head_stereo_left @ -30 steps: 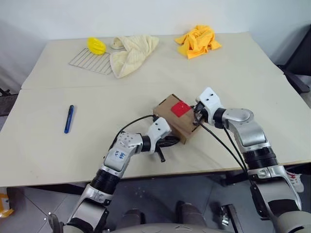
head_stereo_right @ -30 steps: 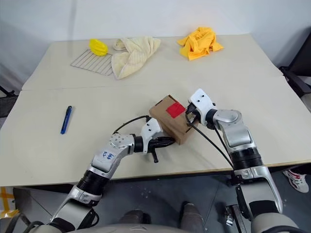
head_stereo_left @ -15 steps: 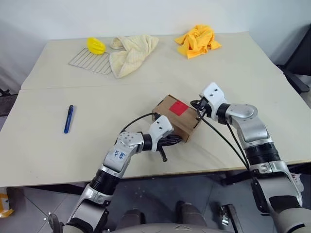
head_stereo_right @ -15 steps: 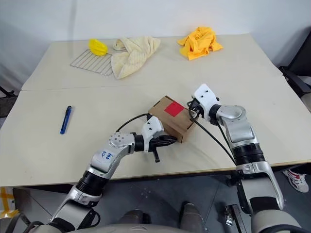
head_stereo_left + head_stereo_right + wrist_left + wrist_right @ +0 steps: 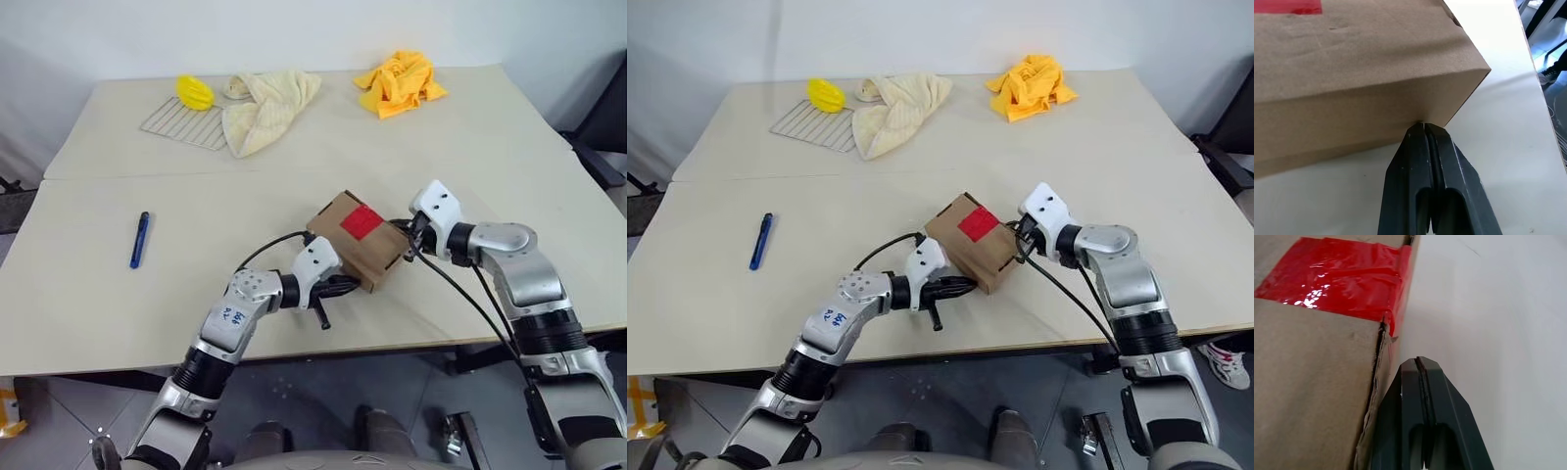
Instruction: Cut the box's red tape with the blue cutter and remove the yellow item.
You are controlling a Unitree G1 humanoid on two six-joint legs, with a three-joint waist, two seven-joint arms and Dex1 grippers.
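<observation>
Bearing unprinted red tape (image 5: 361,220), the box (image 5: 345,257) shows no label.

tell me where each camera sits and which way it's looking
Left and right eye views: on the head, looking forward and down at the table; both arms show, with the box, red tape, blue cutter.
Left wrist view: on the left wrist, looking along the shut left gripper, fingers at the box's side.
Right wrist view: on the right wrist, looking along the shut right gripper beside the box's taped edge.
Shared: both wrist views show the box and red tape.
</observation>
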